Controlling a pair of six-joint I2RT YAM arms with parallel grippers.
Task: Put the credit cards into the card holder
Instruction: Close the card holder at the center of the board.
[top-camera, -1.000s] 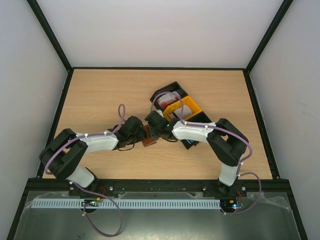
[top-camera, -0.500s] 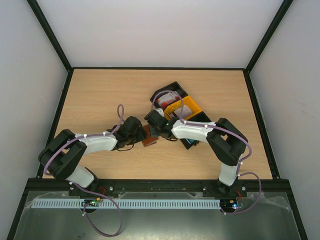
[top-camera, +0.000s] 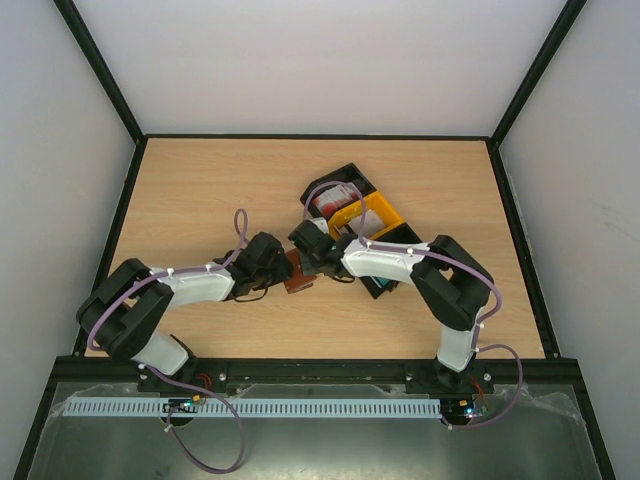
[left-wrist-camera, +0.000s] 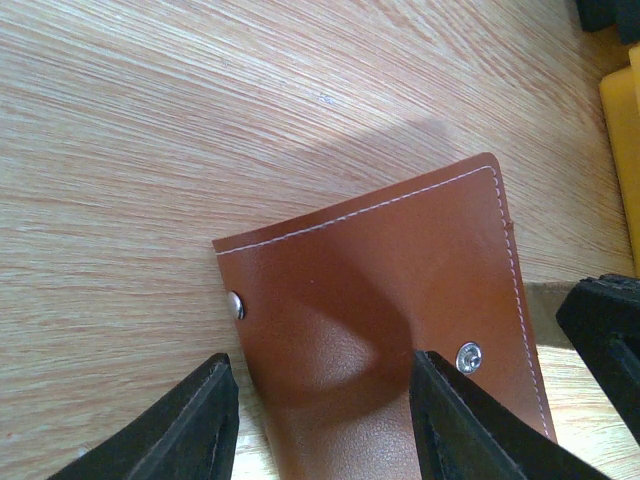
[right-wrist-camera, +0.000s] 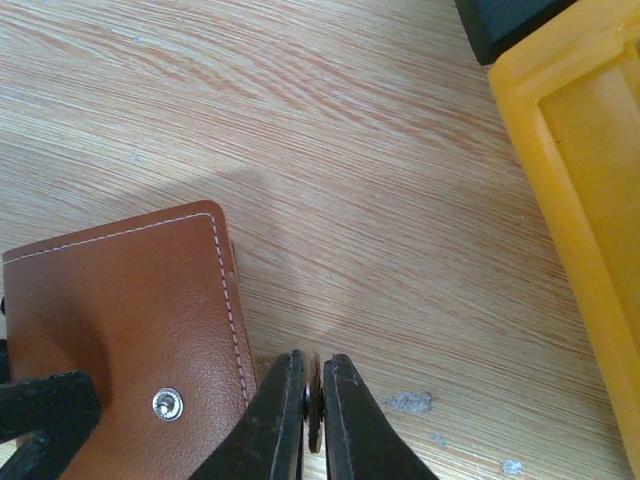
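Observation:
The brown leather card holder (top-camera: 297, 277) lies on the table between both arms. My left gripper (left-wrist-camera: 320, 400) stands open astride its near end. One finger is just off its left edge, the other over its face (left-wrist-camera: 380, 280) by a snap stud. My right gripper (right-wrist-camera: 312, 375) is shut on a thin brown flap with a snap. That flap stands on edge beside the card holder's (right-wrist-camera: 120, 310) right side. Red-and-white credit cards (top-camera: 328, 203) sit in the far compartment of the tray.
The black-and-yellow bin tray (top-camera: 375, 215) lies at an angle just behind the right arm. Its yellow wall (right-wrist-camera: 590, 200) is close on the right of my right gripper. It also shows at the right edge of the left wrist view as the same yellow wall (left-wrist-camera: 622, 150).
My right gripper's jaws have closed onto the thin brown flap. Both arms have shifted only slightly and the left jaws keep the same spread.

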